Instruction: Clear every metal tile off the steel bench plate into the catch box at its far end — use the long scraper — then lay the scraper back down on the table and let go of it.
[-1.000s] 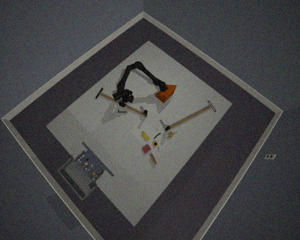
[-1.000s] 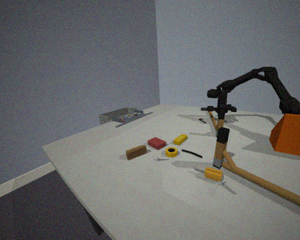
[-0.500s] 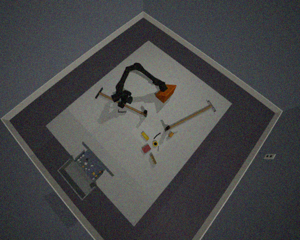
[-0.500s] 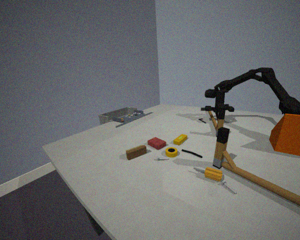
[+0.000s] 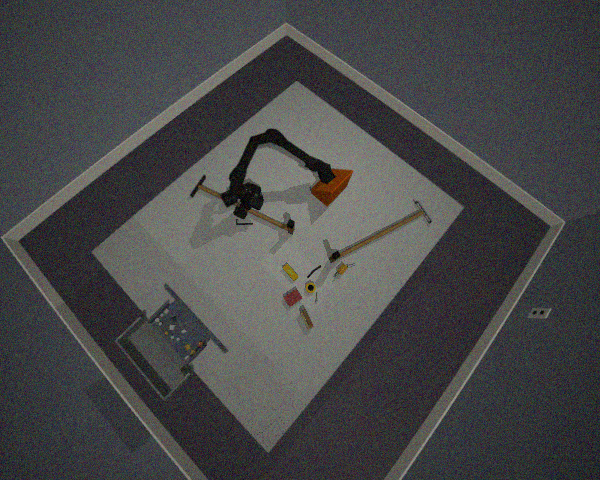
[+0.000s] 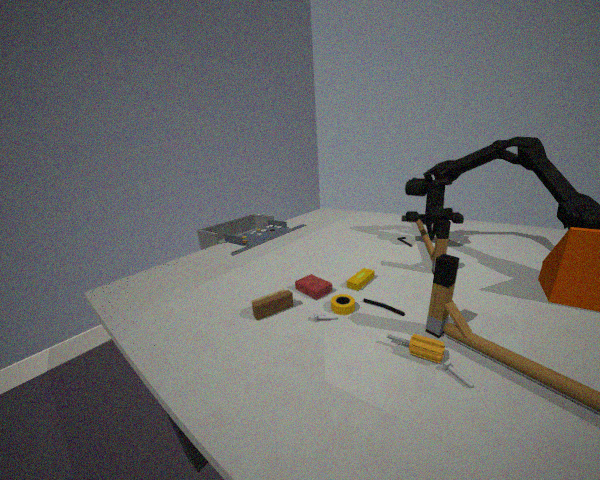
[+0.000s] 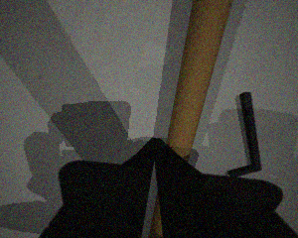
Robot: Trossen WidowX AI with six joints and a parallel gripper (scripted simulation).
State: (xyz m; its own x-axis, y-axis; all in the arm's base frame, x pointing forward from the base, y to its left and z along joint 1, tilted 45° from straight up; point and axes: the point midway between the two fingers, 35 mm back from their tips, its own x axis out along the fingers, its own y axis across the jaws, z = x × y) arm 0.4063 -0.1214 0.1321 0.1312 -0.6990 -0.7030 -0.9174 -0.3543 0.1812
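My gripper [image 6: 432, 233] [image 7: 155, 142] is shut and empty, above a wooden handle. That handle belongs to a long tool [image 5: 266, 220] [image 7: 201, 74] lying on the table, with a dark crossbar at one end and a black-tipped upright grip at the other. A second long tool [image 5: 380, 234] [image 6: 538, 370] lies to the right, with a thin frame-like head and its own upright grip. The steel bench plate [image 5: 190, 319] stands at the table edge with several small white, yellow and orange tiles on it. The catch box [image 5: 158, 353] [image 6: 207, 237] adjoins its far end; no tiles show inside.
A black hex key [image 5: 244, 223] [image 6: 404, 241] [image 7: 249, 134] lies beside the handle. A red block [image 5: 292, 297] [image 6: 313, 286], yellow block [image 5: 290, 271] [image 6: 360, 279], tape roll [image 6: 342, 304] and wooden block [image 6: 272, 304] lie mid-table. An orange wedge [image 5: 333, 187] [image 6: 584, 271] stands by the arm base.
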